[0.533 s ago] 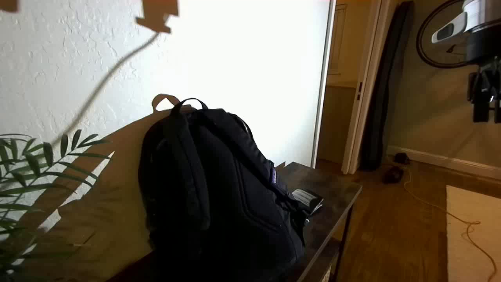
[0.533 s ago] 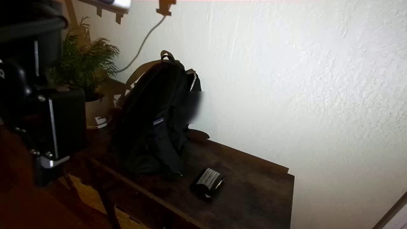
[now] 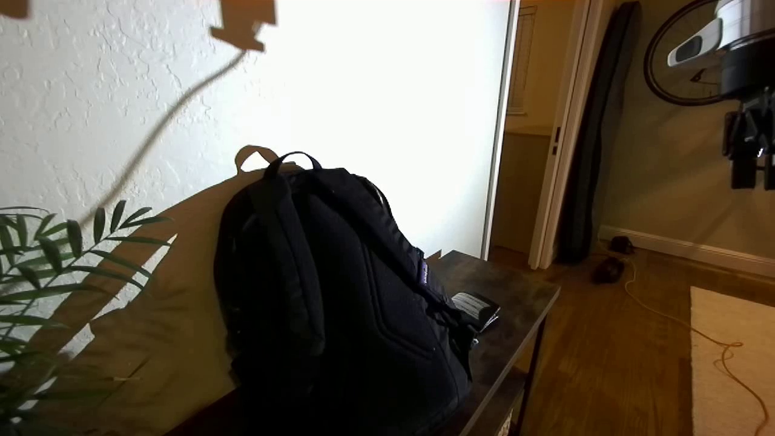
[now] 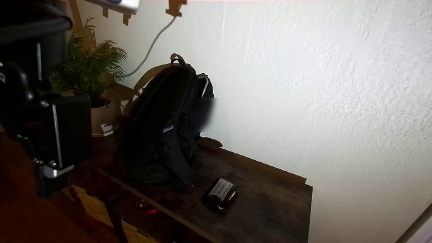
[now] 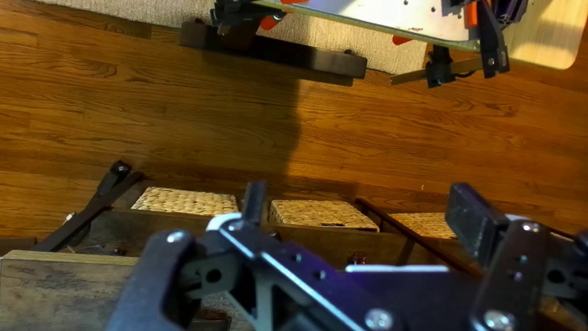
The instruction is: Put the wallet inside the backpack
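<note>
The black backpack (image 4: 155, 128) (image 3: 351, 290) stands upright on a dark wooden table, leaning toward the wall, in both exterior views. Near its top on the wall side, a light-edged opening (image 4: 205, 84) shows. Lying flat on the tabletop beside the pack is the wallet (image 4: 222, 190), dark with a striped grey face; the backpack partly covers this wallet (image 3: 475, 307) in an exterior view. My gripper (image 5: 360, 209) (image 3: 757, 172) hangs off the table's front side, away from both objects. Its fingers are wide apart with nothing between them. I cannot make out wallet or backpack in the wrist view.
A potted plant (image 4: 104, 116) stands behind the backpack. The tabletop (image 4: 270, 202) ends at a front edge, with woven baskets (image 5: 321, 214) and a shelf below. Behind runs a textured wall (image 4: 303, 84). Across the wooden floor (image 5: 206, 115) is a clamped work surface (image 5: 390, 20).
The arm, the wallet and the backpack hold their places. A red glint now shows on the shelf beneath the tabletop in an exterior view.
</note>
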